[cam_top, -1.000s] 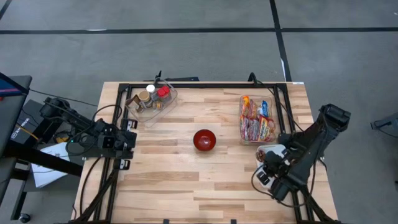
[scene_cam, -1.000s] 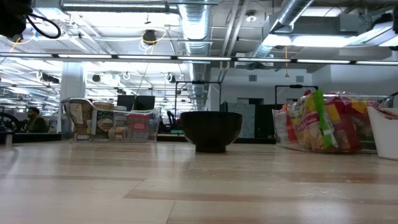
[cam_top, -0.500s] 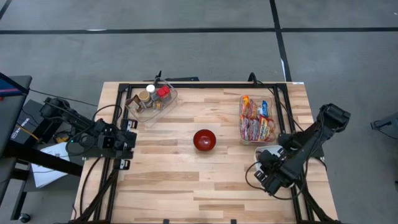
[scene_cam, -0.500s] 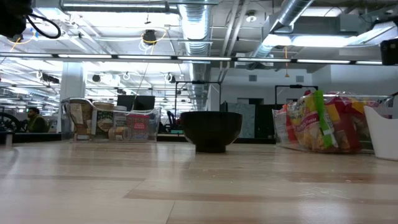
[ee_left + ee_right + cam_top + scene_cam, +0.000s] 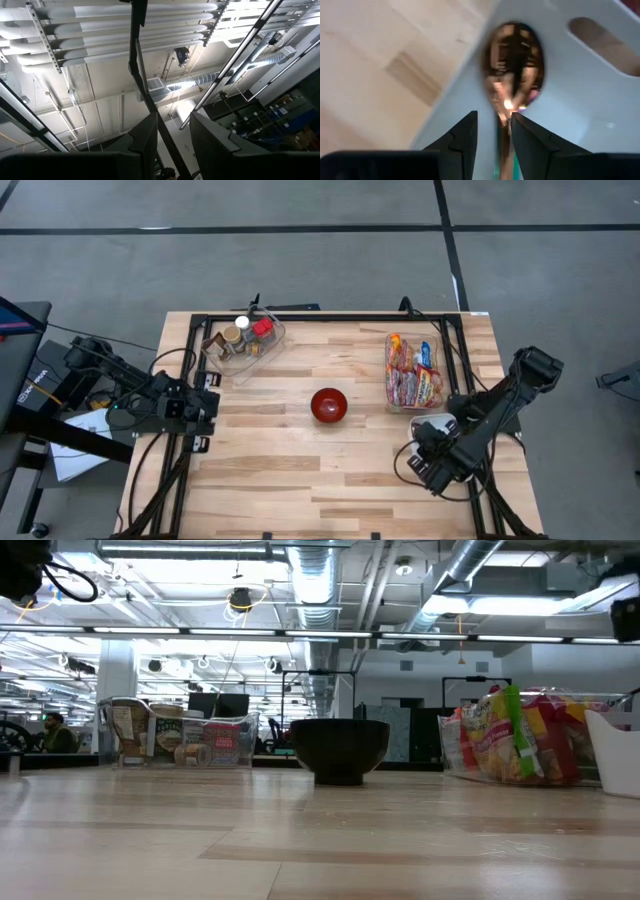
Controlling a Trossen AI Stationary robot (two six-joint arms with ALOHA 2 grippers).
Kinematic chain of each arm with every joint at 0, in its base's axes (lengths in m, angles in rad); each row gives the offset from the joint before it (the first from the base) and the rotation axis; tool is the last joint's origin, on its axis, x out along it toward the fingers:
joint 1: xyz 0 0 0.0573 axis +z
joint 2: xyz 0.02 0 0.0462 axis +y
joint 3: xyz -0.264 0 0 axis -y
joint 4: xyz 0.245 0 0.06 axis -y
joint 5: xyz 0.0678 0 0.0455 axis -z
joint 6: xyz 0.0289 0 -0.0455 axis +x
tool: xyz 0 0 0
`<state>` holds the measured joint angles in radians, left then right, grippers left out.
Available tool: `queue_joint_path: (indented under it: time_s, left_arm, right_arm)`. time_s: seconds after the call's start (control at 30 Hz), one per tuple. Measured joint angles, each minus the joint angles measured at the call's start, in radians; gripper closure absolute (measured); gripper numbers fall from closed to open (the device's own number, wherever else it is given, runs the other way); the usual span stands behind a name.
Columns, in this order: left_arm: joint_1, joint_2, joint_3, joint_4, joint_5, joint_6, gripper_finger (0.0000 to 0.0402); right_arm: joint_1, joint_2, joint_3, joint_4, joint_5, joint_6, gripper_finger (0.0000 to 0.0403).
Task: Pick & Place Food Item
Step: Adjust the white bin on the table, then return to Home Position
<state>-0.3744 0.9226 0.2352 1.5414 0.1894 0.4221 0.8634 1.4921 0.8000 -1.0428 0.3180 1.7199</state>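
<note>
The right pincer, nearest and on the near right of the red bowl, is part open over a spoon in a white holder (my reading). The bowl looks empty, so nothing seems placed. The snack bin sits beyond. The left pincer, nearly closed on nothing, waits off the surface.

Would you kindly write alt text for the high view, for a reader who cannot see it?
A wooden table seen from above holds a red bowl at its middle, a clear bin of jars at the far left and a clear bin of snack packets at the far right. The right gripper hovers near the snack bin; the left arm waits at the left edge.
</note>
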Motion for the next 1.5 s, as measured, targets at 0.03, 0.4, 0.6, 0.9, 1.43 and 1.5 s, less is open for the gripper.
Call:
queue_joint_path:
  time_s: [0.03, 0.4, 0.6, 0.9, 1.43, 1.5]
  left_arm:
    - [0.0, 0.0, 0.0, 0.0, 0.0, 0.0, 0.0294]
    - [0.0, 0.0, 0.0, 0.0, -0.001, 0.0, 0.0294]
    - [0.0, 0.0, 0.0, 0.0, -0.001, 0.0, 0.0294]
    - [0.0, 0.0, 0.0, 0.0, -0.001, 0.0, 0.0294]
    - [0.0, 0.0, 0.0, 0.0, -0.001, 0.0, 0.0294]
    - [0.0, 0.0, 0.0, 0.0, -0.002, 0.0, 0.0294]
  right_arm:
    - [-0.004, 0.0, 0.008, 0.009, 0.003, -0.008, 0.0291]
    - [-0.151, 0.0, 0.023, 0.073, 0.061, -0.138, 0.0291]
    - [-0.256, 0.0, 0.023, 0.118, 0.069, -0.27, 0.0291]
    - [-0.308, 0.0, 0.023, 0.131, 0.049, -0.333, 0.0291]
    - [-0.203, -0.008, 0.023, 0.09, 0.08, -0.201, 0.0291]
    - [-0.169, -0.017, 0.029, 0.065, 0.111, -0.157, 0.0291]
